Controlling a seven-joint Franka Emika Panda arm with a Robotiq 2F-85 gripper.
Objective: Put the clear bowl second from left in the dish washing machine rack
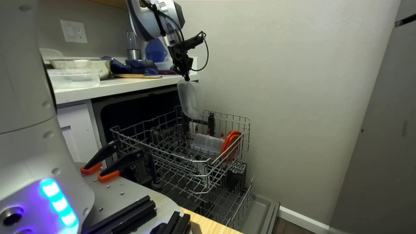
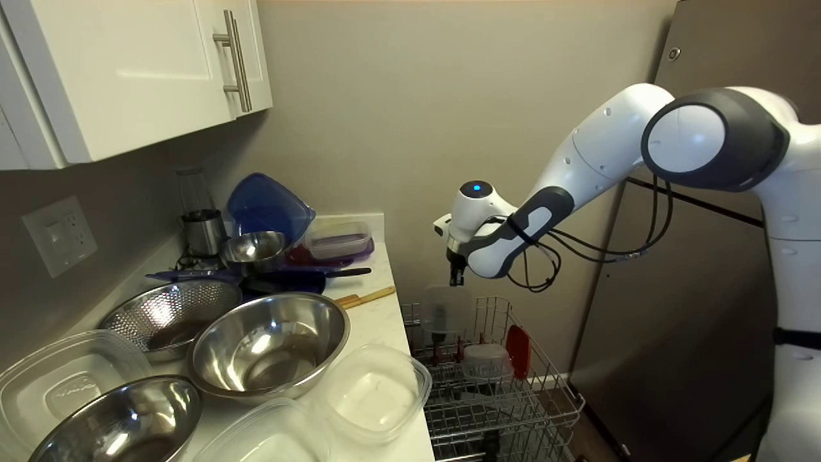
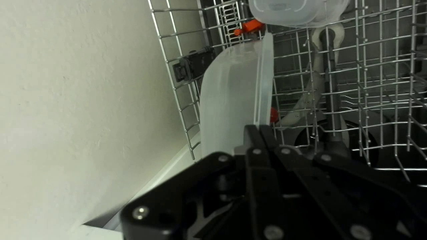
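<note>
Milky clear bowl, grey wire rack

In an exterior view, a small round badge high on the tall grey door seems to read GE (too small to swear to). Whether the pale patch on a clear container is lettering cannot be told.

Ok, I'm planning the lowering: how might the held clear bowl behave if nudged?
The clear bowl looks like thin plastic, so probably light and slightly flexible. Pinched only at its rim by the jaws, it may swivel if nudged.
</note>
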